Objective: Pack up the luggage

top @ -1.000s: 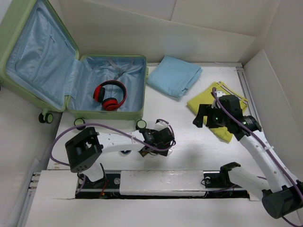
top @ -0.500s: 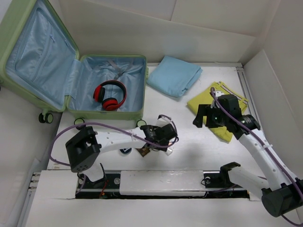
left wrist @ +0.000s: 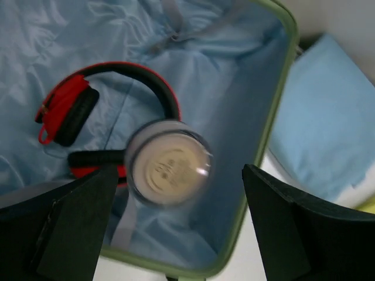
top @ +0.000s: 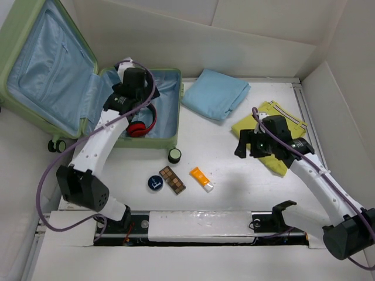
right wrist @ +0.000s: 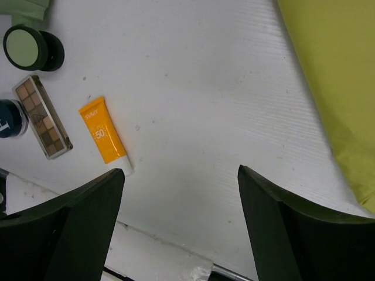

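Left wrist cam: round clear jar (left wrist: 169, 163) is blurred and its lid print is unreadable. I can't tell if it's lying on the lining or in the air. It covers part of the red headphones (left wrist: 76, 111) band. Folded blue cloth (left wrist: 328, 117) is cut by the right edge.

Top cam: left gripper (top: 132, 85) body hides its own fingers, the jar and part of the headphones. Luggage (top: 41, 64) lid is clipped at the top and left edges.

Right wrist cam: yellow cloth (right wrist: 340, 76) runs off the right edge, and dark blue tin (right wrist: 9, 117) is cut at the left. Orange tube (right wrist: 104, 136) fine print is too small for me.
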